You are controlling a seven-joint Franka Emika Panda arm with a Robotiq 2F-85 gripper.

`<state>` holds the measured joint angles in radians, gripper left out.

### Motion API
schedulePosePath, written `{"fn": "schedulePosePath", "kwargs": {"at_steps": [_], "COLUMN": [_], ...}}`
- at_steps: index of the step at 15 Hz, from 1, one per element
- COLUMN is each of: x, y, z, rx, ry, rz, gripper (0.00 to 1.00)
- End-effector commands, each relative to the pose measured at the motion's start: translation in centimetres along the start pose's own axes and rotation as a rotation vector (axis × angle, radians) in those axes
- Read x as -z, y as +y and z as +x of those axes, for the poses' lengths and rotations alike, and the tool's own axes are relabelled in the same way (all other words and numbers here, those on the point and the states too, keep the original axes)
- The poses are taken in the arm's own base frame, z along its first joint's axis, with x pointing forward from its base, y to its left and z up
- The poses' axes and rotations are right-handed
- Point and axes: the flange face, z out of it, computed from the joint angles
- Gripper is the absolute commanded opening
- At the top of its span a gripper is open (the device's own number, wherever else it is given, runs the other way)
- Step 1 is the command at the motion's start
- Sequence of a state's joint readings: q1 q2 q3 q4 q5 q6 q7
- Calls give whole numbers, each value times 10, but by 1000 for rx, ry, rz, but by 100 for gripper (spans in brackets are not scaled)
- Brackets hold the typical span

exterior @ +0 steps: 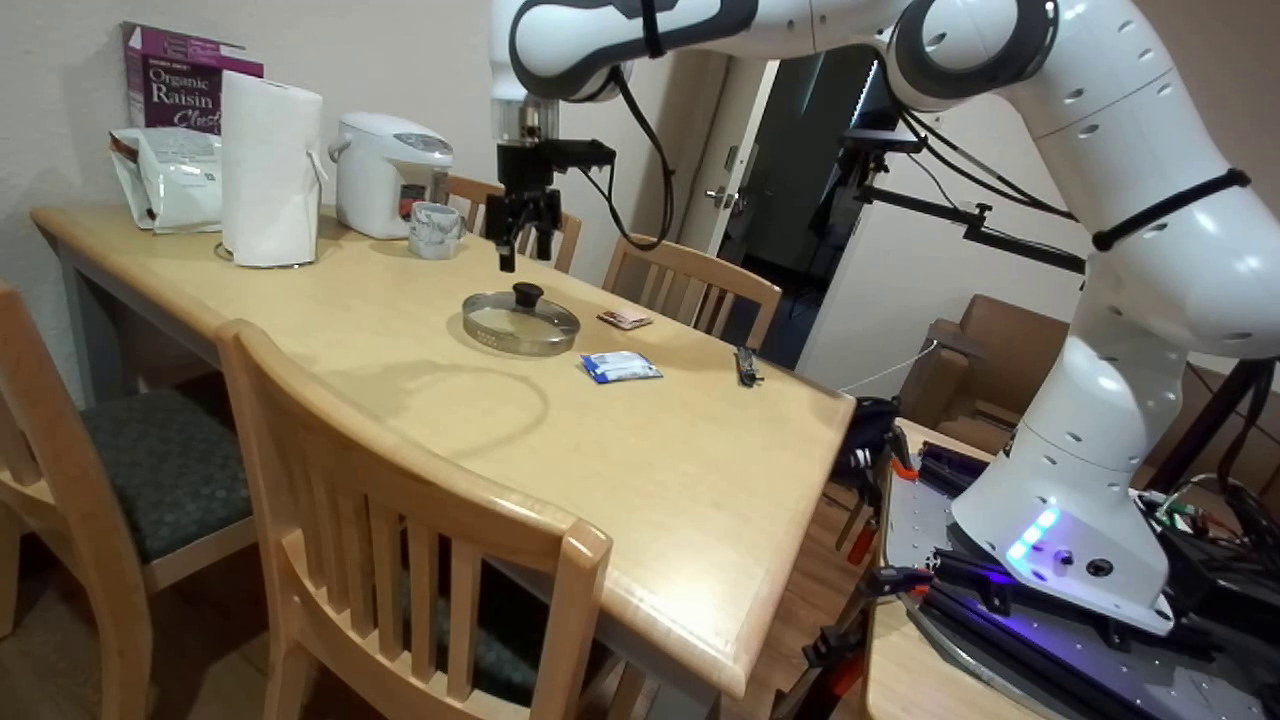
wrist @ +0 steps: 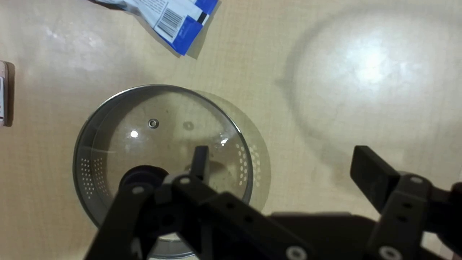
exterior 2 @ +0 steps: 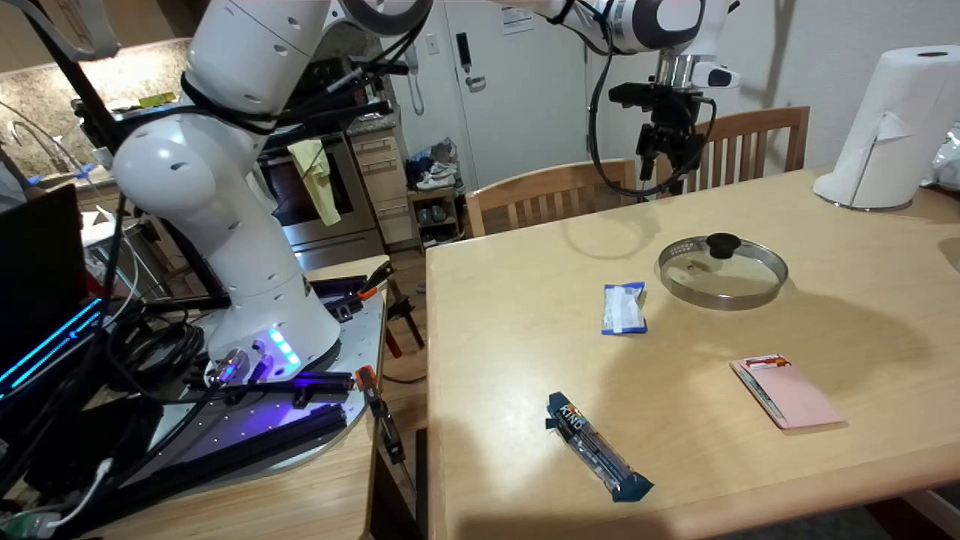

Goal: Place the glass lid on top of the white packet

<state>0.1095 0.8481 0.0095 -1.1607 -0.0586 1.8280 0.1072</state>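
The glass lid (exterior: 508, 330) lies on the table with its black knob (exterior 2: 723, 244) facing up, and it shows in all views. Beside it, apart from it, the white packet (exterior 2: 622, 310) with blue ends lies flat; the wrist view cuts off part of the packet (wrist: 177, 25). My gripper (exterior: 527, 257) hangs in the air above table height, pointing down, with nothing between its fingers. In the wrist view the gripper (wrist: 281, 162) is wide open: its left finger overlaps the lid near the knob, which is partly covered, while the right finger stands over bare wood.
A pink card holder (exterior 2: 795, 394) and a KIND bar (exterior 2: 596, 446) lie on the same table. Farther along stand a paper towel roll (exterior: 268, 170), a grey mug (exterior: 435, 230) and a white water boiler (exterior: 385, 175). Chairs (exterior: 400, 480) line the table's edges.
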Motion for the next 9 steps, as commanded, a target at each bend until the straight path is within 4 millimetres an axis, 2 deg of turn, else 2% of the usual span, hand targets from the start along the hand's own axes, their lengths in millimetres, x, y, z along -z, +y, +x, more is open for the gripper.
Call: {"fn": "schedulePosePath", "kwargs": {"at_steps": [1, 3, 5, 9], "x": [1, 0, 8, 27], "y": [0, -4, 1, 36], "z": [0, 2, 5, 10], "rx": [0, -2, 3, -64], "ry": [-1, 1, 0, 36], "rz": [0, 0, 16, 26], "gripper": [100, 100, 100, 100]}}
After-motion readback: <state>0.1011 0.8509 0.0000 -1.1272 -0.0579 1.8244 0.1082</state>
